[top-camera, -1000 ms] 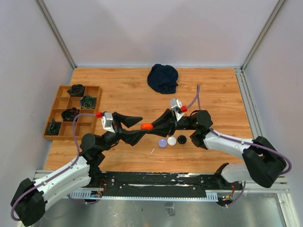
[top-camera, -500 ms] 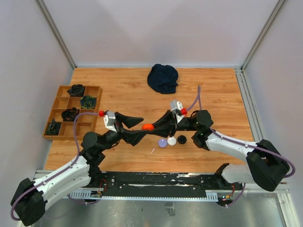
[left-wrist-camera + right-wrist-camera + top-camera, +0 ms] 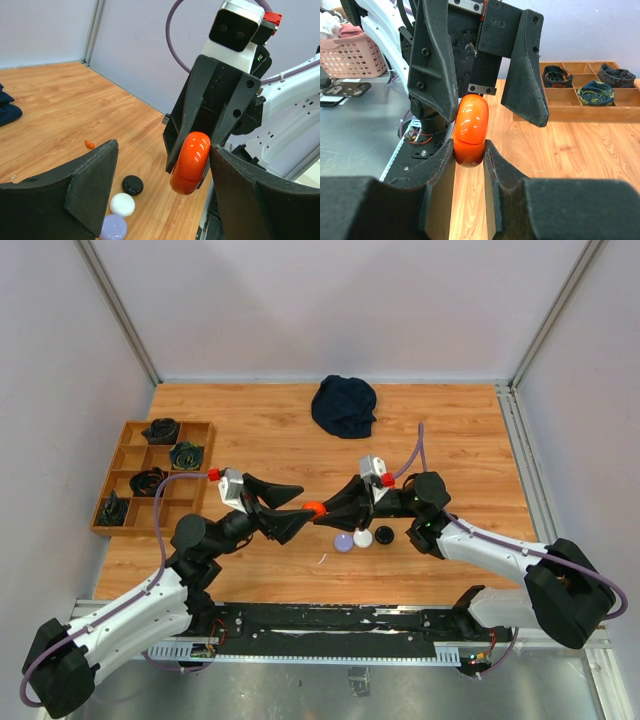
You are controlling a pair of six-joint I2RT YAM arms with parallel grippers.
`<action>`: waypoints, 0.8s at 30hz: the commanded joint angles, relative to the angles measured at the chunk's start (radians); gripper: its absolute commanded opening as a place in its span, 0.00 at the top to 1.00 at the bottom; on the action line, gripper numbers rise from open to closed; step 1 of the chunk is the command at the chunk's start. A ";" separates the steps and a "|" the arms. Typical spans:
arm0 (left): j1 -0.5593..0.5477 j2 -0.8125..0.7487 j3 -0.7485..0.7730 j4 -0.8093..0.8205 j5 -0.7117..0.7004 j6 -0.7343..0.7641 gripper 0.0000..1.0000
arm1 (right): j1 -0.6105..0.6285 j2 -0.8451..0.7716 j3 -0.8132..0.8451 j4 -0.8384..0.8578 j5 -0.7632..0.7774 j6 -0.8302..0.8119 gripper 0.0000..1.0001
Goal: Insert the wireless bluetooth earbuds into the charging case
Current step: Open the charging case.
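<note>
My right gripper point(image 3: 470, 156) is shut on a round red-orange charging case point(image 3: 470, 129), holding it on edge above the table; the case is closed. It also shows in the top view point(image 3: 315, 508) and the left wrist view point(image 3: 191, 162). My left gripper point(image 3: 165, 195) is open, its jaws straddling the case, with the right finger close against it. A tiny red-orange earbud point(image 3: 89, 144) lies on the table beyond. The purple point(image 3: 113, 227), white point(image 3: 122, 204) and black point(image 3: 133, 185) cases lie in a row below the grippers.
A wooden divider tray point(image 3: 150, 475) with rolled dark items stands at the left. A dark blue cloth point(image 3: 344, 405) lies at the back centre. A tiny pale speck point(image 3: 322, 558) lies near the purple case point(image 3: 344, 541).
The two grippers have hardly moved, and the left jaws still sit around the red-orange case. The right gripper still holds the case.
</note>
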 commanded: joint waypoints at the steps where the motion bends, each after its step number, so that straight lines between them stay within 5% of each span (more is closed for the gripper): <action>1: 0.000 -0.011 0.041 -0.003 -0.026 -0.012 0.21 | -0.005 -0.019 -0.012 -0.017 -0.013 -0.040 0.88; 24: 0.000 0.004 0.081 -0.169 0.096 0.133 0.19 | -0.004 -0.064 0.001 -0.154 0.019 -0.107 0.89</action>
